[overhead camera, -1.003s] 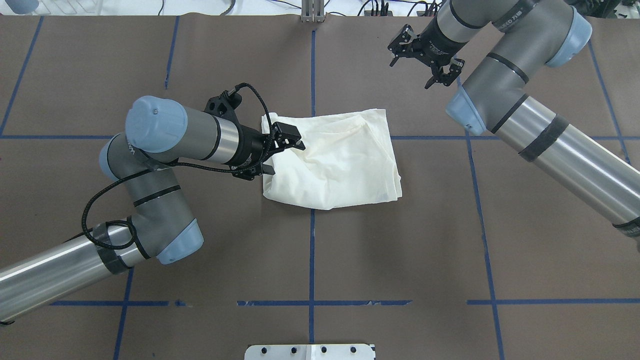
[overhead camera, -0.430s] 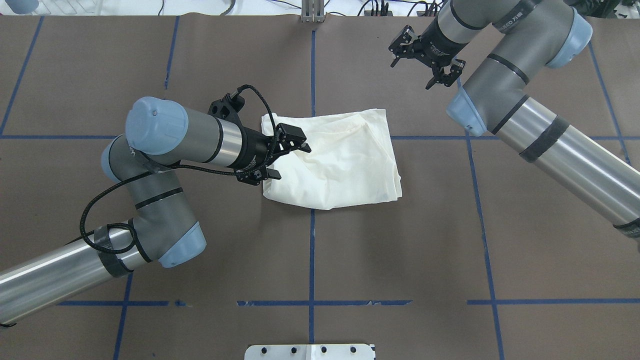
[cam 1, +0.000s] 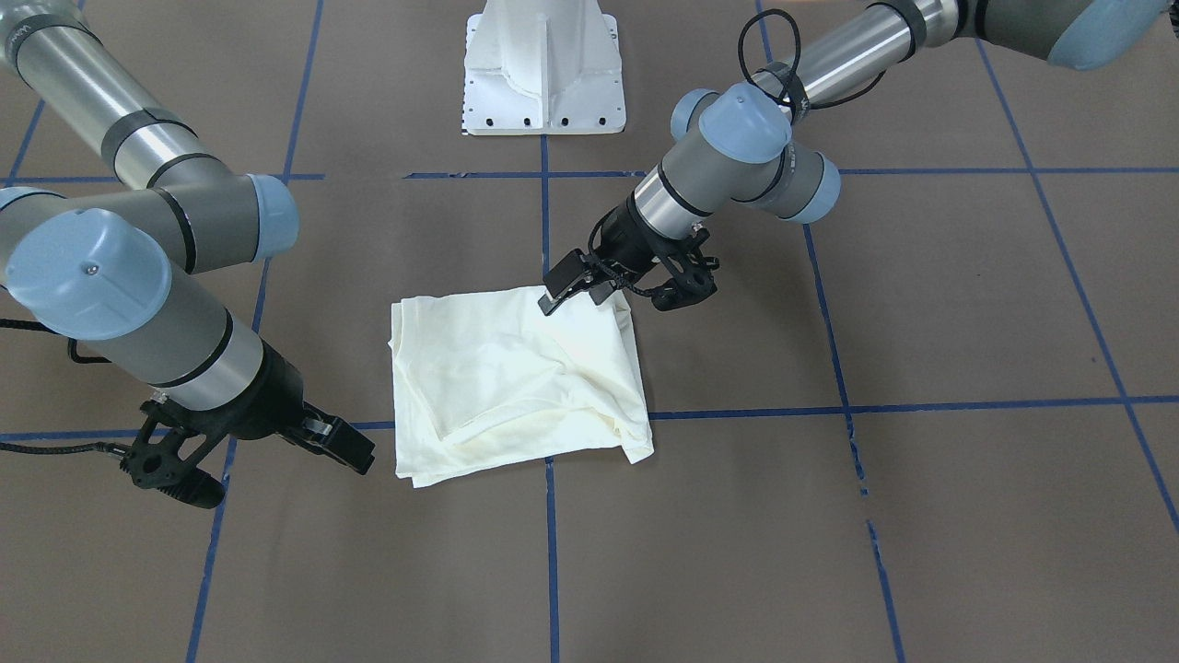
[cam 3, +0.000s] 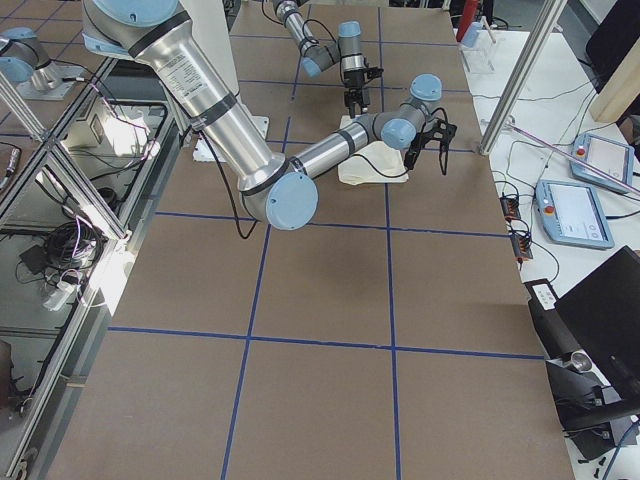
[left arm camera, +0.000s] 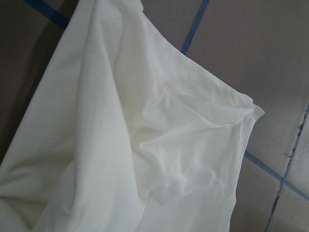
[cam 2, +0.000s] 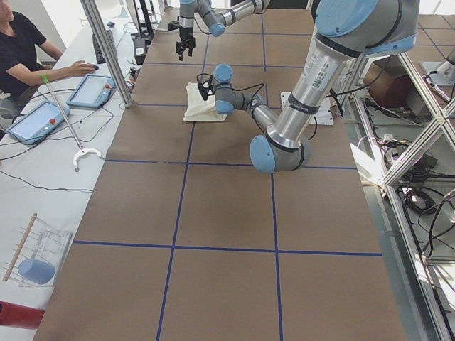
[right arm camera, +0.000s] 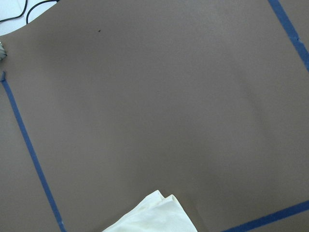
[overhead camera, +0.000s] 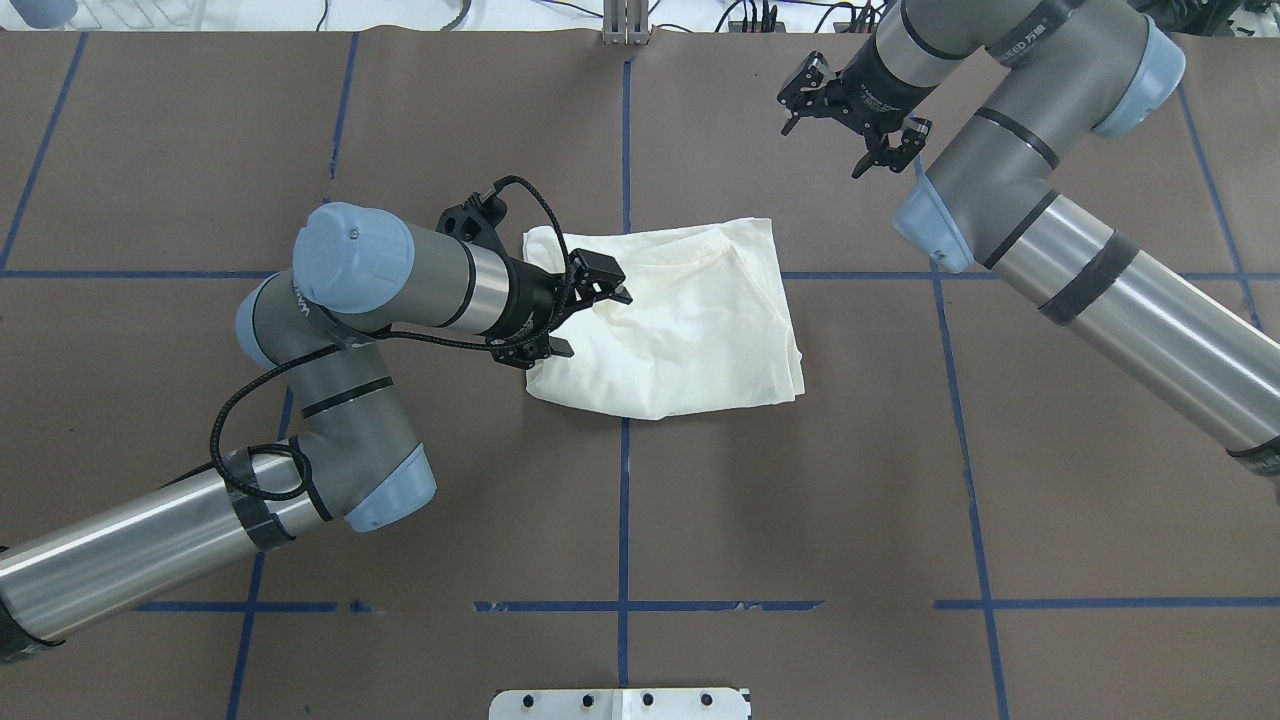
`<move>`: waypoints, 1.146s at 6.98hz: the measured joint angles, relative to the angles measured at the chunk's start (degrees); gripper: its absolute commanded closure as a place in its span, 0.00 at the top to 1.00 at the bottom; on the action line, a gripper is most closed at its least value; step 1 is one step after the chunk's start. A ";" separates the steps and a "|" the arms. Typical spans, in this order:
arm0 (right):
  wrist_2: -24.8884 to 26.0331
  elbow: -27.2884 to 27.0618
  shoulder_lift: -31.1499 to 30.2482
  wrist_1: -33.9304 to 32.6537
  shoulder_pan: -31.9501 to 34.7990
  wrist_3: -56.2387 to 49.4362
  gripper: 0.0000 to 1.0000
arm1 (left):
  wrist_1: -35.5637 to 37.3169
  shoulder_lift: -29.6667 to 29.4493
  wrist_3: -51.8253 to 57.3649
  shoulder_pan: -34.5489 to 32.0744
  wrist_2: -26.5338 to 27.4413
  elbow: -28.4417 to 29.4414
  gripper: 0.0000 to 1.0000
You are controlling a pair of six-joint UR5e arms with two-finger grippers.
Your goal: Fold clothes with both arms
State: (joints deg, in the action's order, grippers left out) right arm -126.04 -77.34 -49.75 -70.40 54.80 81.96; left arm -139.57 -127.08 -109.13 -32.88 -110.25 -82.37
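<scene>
The folded T-shirt (overhead camera: 690,330) lay near the table's (overhead camera: 900,500) middle, plain side up; the left gripper (overhead camera: 590,320), jaws spread and empty, hung over its left edge, the cloth stretching rightward. The right gripper (overhead camera: 822,148), likewise spread and empty, hovered well apart near the far edge.

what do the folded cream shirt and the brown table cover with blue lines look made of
Folded cream shirt: soft matte fabric, likely cotton knit; it creases and drapes limply.
Brown table cover: matte paper or thin mat; flat, no sheen.
Blue lines: probably tape, with gaps and ragged ends.
</scene>
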 measured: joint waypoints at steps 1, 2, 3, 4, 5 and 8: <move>0.00 0.01 0.00 0.00 0.09 -0.15 1.00 | 0.11 0.15 0.01 0.81 0.79 0.57 1.00; 0.02 0.03 0.00 0.00 0.16 -0.38 1.00 | 0.30 0.41 -0.03 1.20 1.15 0.76 1.00; 0.04 0.04 0.00 0.00 0.18 -0.60 1.00 | 0.44 0.89 -0.08 1.46 1.35 0.80 1.00; 0.02 0.06 0.00 0.00 0.21 -0.69 1.00 | 0.52 1.75 -0.11 1.68 1.46 0.73 1.00; 0.01 0.08 0.00 0.00 0.24 -0.73 1.00 | 0.77 2.50 -0.14 1.98 1.76 0.68 1.00; 0.00 0.15 -0.09 0.00 0.39 -0.91 1.00 | 2.12 3.11 -0.20 4.08 3.45 0.60 1.00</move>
State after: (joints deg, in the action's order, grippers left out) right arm -126.03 -77.20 -49.84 -70.40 55.19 81.05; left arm -137.45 -123.96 -109.33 -28.81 -106.80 -81.77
